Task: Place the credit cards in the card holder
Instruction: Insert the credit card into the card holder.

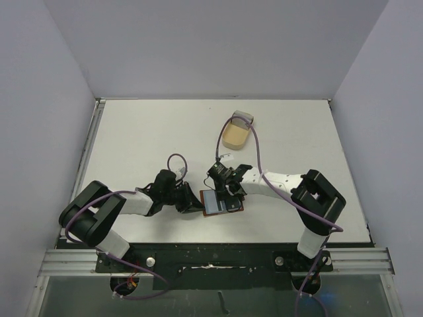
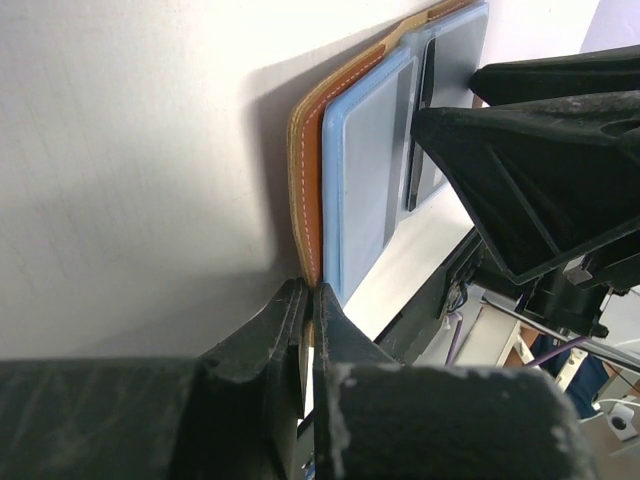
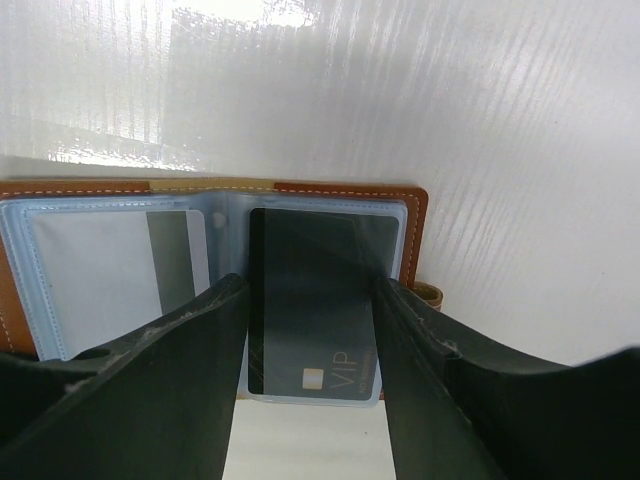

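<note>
1. Two cards sit in the open card holder: a striped card on the left and a dark card marked VIP on the right, each under one of the clear sleeves. The holder lies flat on the table, not far from its front edge and between the two arms.
2. One doubt is the dark card's near end. It lies about level with the sleeve mouth, and I cannot tell whether it is fully home. If it stands proud, it could slide back out when the holder is moved or folded.
3. Just above that card hangs the right gripper, its jaws apart, one to each side, holding nothing. Coming down off-centre, a fingertip could catch the sleeve rim or the card edge, buckling the plastic or dragging the card out.
4. Clamped on the holder's left edge is the left gripper, pinching the leather cover. The bite looks thin, so a sideways push from the right arm could swing the holder round or pull it free.
5. Loose, the holder could skid toward the table's front edge.
6. Both grippers work very near each other, so a careless move could knock them together. Only the tan tray is well apart and no worry.
</note>
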